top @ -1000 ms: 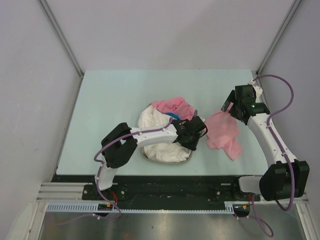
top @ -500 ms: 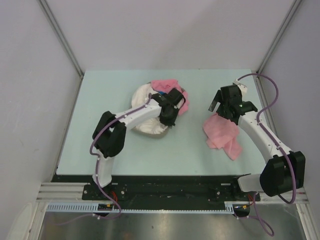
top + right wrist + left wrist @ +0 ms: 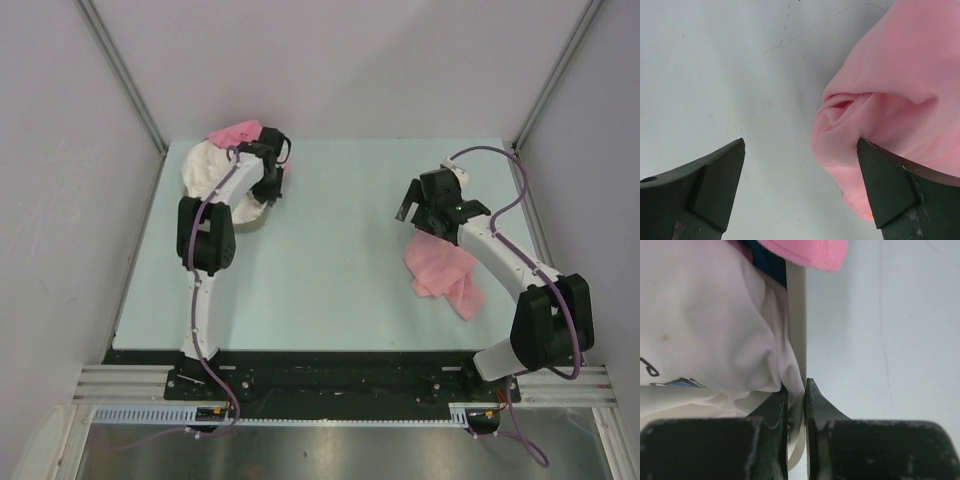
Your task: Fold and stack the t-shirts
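Left jaws: closed on the thin pale rim of the basket [image 3: 796,315], pinching it edge-on, a bit of the white t-shirt caught with it. The white t-shirt [image 3: 705,320], a bit of blue print showing, fills the basket. A pink t-shirt [image 3: 810,250] lies on top at its far side. In the top view this load sits at the far-left corner of the counter [image 3: 340,270], hard by the corner post, so there is little room to work there. Right jaws: spread wide, empty, held over the far-left end of the loose pink t-shirt [image 3: 445,275], which lies crumpled on the right half of the counter. Its long axis runs on a diagonal from under the jaws toward the near right. In the right wrist view the cloth lies right of the centre of the gap, with a rolled fold just inside the right-hand finger and bare counter below the left-hand one. Judgement: the right jaws are by far the nearer to this shirt. A pick would need a small shift toward the cloth, then a descent so both fingers bracket the fold. Room: a broad bare stretch of counter between the arms serves for spreading. The shirt's tail lies nearer the right and near edges but clear of both. Risk: catching one layer only.
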Action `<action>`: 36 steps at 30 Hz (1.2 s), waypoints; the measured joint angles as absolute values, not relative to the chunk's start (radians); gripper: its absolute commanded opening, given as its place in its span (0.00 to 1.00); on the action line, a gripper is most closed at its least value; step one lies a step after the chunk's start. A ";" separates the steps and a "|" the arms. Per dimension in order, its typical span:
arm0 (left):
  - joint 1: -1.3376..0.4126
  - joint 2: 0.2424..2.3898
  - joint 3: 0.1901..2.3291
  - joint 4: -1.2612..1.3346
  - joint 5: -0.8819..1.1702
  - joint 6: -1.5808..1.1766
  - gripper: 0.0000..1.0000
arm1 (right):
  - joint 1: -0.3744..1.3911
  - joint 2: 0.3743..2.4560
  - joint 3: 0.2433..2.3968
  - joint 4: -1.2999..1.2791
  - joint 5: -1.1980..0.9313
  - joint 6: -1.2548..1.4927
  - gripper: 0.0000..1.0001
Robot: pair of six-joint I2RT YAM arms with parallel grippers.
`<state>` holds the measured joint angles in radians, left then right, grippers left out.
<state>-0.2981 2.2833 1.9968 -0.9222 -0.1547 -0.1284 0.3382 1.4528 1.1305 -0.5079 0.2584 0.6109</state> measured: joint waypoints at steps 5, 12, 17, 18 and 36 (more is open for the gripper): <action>-0.204 2.354 2.124 -0.937 -0.131 -0.088 0.00 | 0.359 1.503 1.130 -0.473 0.244 0.611 1.00; -0.057 2.400 2.201 -0.944 -0.047 -0.060 0.00 | 0.394 1.537 1.130 -0.428 0.237 0.606 1.00; 0.018 2.432 2.253 -0.950 -0.051 -0.060 0.32 | 0.394 1.564 1.130 -0.411 0.237 0.599 1.00; 0.028 2.437 2.263 -0.952 -0.053 -0.060 0.51 | 0.393 1.566 1.130 -0.412 0.239 0.596 1.00; -0.239 2.051 2.063 -0.976 -0.215 -0.162 1.00 | 0.438 1.369 1.217 -0.632 0.385 0.522 1.00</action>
